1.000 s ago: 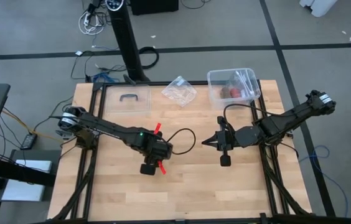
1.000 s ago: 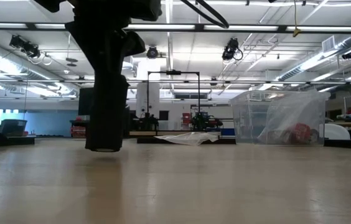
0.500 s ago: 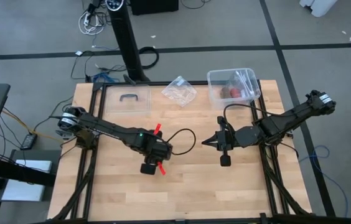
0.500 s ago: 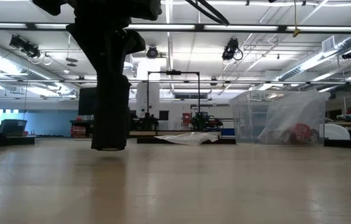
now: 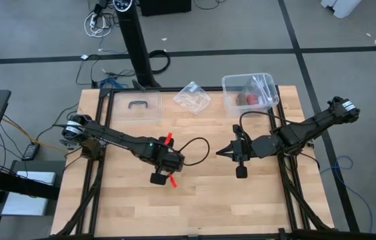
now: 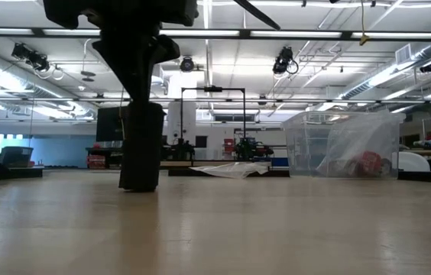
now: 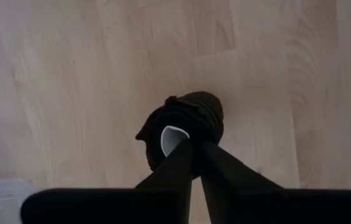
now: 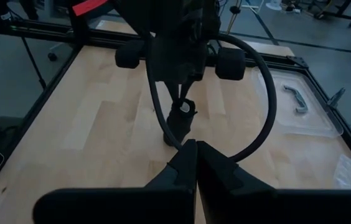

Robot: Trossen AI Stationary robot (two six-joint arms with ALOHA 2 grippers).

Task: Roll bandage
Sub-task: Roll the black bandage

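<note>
Left gripper (image 7: 195,148) pinches the rolled black fabric bandage (image 7: 185,124) upright on the wooden table (image 5: 201,200); right gripper (image 5: 220,152) pressed together nearby.

The high view looks straight down on the whole pale wooden worktop (image 5: 201,193). The low view looks level across it into the room. The left wrist view looks close, the right one out across the table, and they share the rolled black fabric bandage (image 7: 185,124) standing upright.
</note>
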